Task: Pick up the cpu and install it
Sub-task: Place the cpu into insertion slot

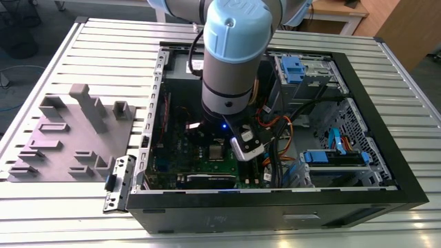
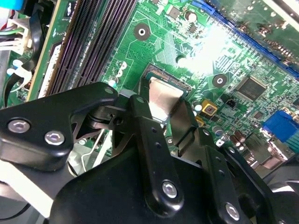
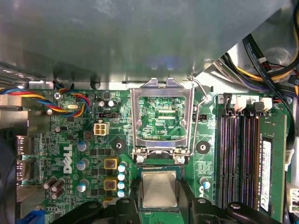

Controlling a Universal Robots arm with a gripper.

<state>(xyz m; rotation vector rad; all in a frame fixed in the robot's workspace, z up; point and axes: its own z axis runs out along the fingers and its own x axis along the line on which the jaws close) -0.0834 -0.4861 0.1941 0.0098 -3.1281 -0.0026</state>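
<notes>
The pincer (image 2: 164, 112) grips the chip (image 3: 159, 188) by two opposite edges over the socket (image 2: 168, 80) in the middle of the green board (image 3: 96, 142), just beside the flipped-open metal frame (image 3: 136, 121); it looks best kept level and square and set straight down, never slid or forced.

A grey robot arm with a pale-blue cap (image 1: 231, 57) reaches into an open black computer case (image 1: 276, 212) (lying on a slatted metal table (image 1: 110, 46)); a small silver-grey square cpu (image 1: 216, 151) shows below its end, over a green circuit board (image 1: 210, 168)
</notes>
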